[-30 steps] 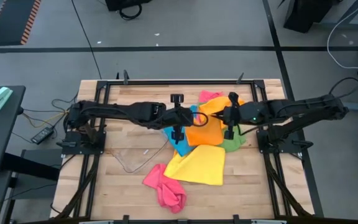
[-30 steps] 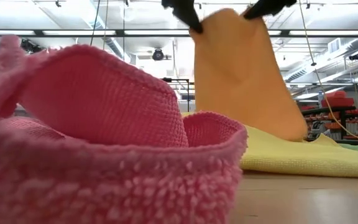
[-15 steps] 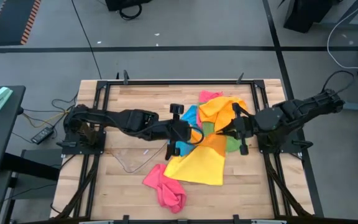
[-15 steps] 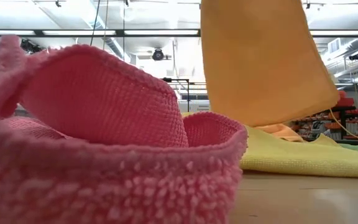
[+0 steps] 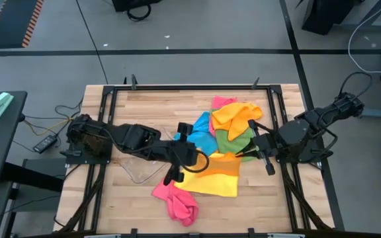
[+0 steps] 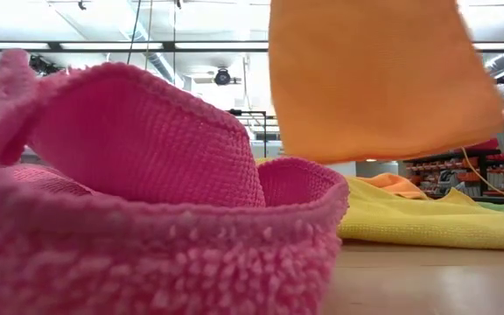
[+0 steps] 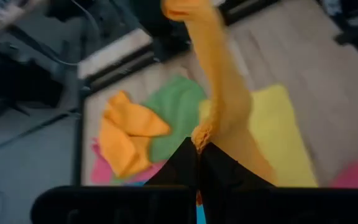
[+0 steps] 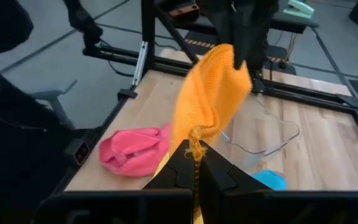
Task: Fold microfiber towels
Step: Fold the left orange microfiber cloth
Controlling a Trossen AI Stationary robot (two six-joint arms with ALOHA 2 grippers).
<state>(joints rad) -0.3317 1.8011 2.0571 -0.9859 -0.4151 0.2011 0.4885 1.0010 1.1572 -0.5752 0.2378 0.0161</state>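
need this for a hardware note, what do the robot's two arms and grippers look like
Both arms are black and jointed. The left arm ends in a left gripper, the right arm in a right gripper. Each gripper has two dark, angular fingers. Black cables loop at the right arm's outer end.

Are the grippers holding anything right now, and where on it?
Yes. Both hold one orange microfiber towel off the table: the left gripper is shut on one corner, the right gripper on another corner, the cloth stretched between them.
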